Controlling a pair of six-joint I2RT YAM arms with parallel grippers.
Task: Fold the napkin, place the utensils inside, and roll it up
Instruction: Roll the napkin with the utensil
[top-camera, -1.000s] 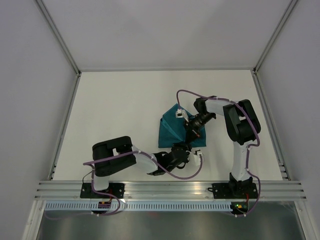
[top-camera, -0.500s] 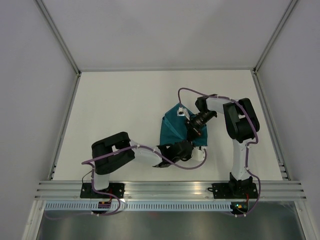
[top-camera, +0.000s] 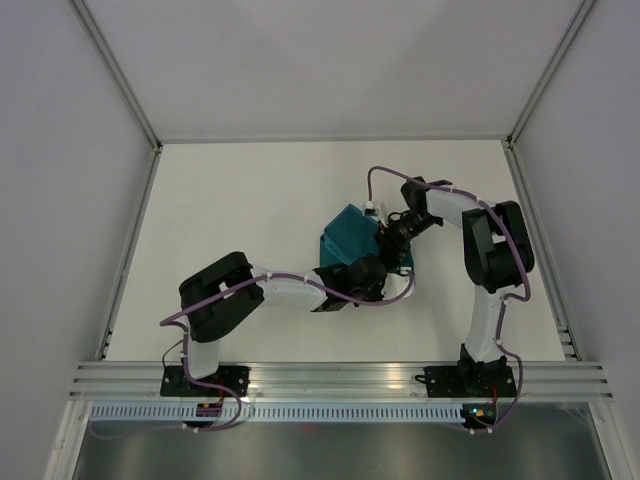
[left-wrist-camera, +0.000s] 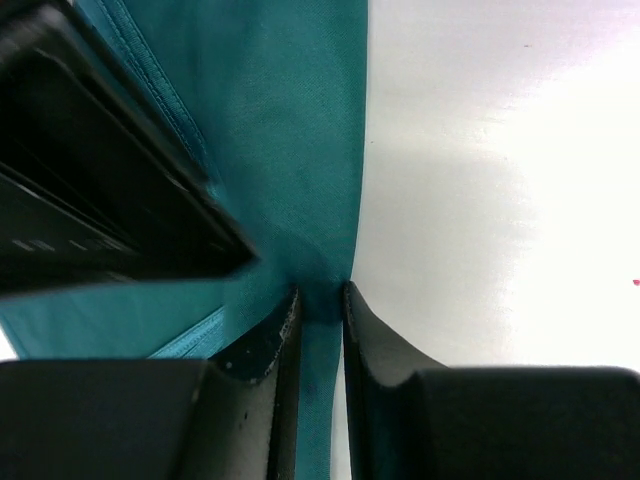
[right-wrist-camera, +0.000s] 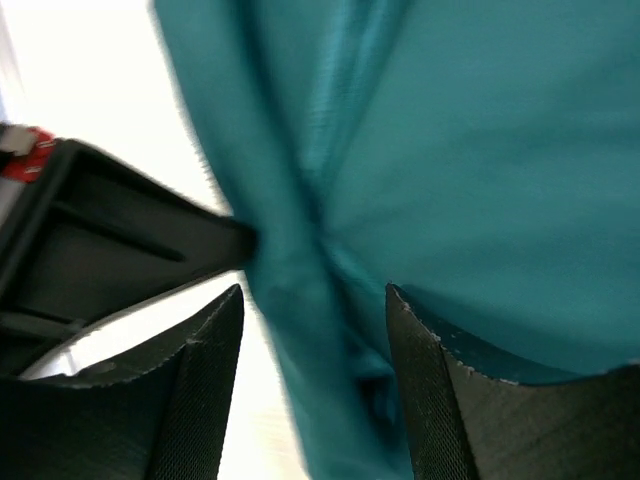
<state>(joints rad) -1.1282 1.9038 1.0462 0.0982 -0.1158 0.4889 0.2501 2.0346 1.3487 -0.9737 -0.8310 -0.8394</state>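
Observation:
The teal napkin (top-camera: 345, 236) lies bunched and folded on the white table (top-camera: 230, 220), right of centre. My left gripper (top-camera: 368, 273) reaches in from the near side and is shut on a narrow fold of the napkin (left-wrist-camera: 310, 150); the cloth fills the slim gap between its jaws (left-wrist-camera: 320, 297). My right gripper (top-camera: 391, 238) hovers at the napkin's right edge. Its jaws (right-wrist-camera: 313, 295) stand open astride a blurred ridge of napkin (right-wrist-camera: 480, 180) without pinching it. The utensils are out of view; whether they sit inside the cloth cannot be told.
White walls enclose the table on three sides, with metal posts (top-camera: 125, 85) at the back corners. An aluminium rail (top-camera: 340, 378) carrying both arm bases runs along the near edge. Purple cables (top-camera: 385, 178) loop off both arms.
My left gripper closed on the napkin's near edge and pushed farther in. My right gripper opened, let go of the cloth and moved back. The napkin is more bunched.

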